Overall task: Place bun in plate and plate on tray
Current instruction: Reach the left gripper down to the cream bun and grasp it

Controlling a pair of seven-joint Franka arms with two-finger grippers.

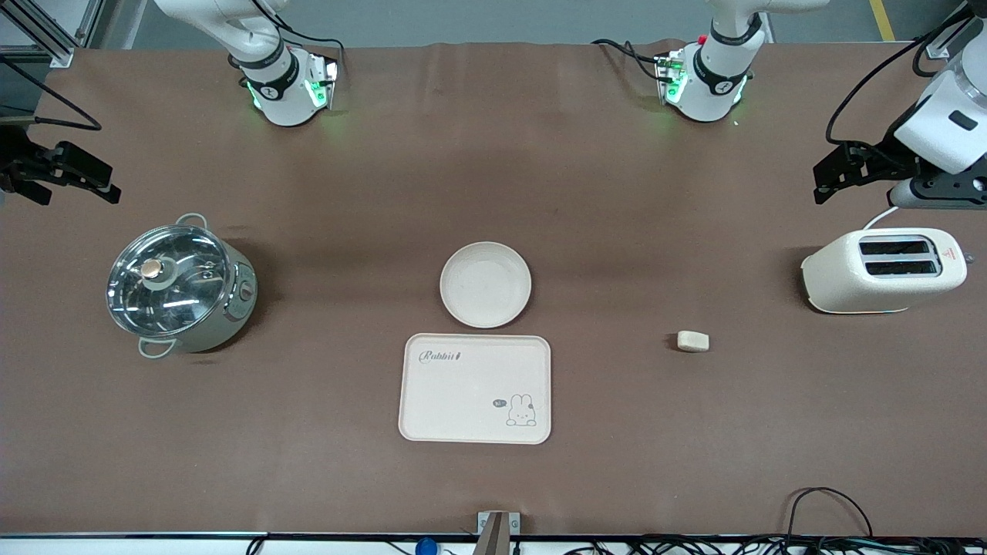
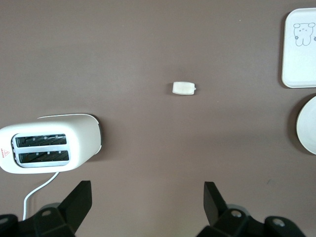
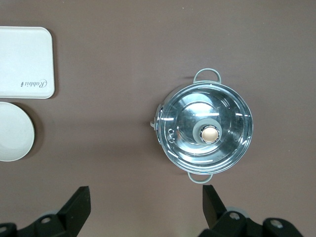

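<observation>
The bun (image 1: 692,341) lies on the brown table toward the left arm's end, nearer to the front camera than the toaster; it also shows in the left wrist view (image 2: 184,88). The empty plate (image 1: 485,284) sits mid-table, just farther from the camera than the empty tray (image 1: 463,401). Both show at the edge of the left wrist view, plate (image 2: 308,126) and tray (image 2: 299,49), and of the right wrist view, plate (image 3: 15,131) and tray (image 3: 24,61). My left gripper (image 1: 829,181) (image 2: 147,192) hangs open and empty by the toaster. My right gripper (image 1: 77,193) (image 3: 145,195) hangs open and empty by the pot.
A cream toaster (image 1: 883,270) (image 2: 47,148) with a white cord stands at the left arm's end. A lidded steel pot (image 1: 179,287) (image 3: 206,129) stands at the right arm's end. Cables lie along the table's front edge (image 1: 829,512).
</observation>
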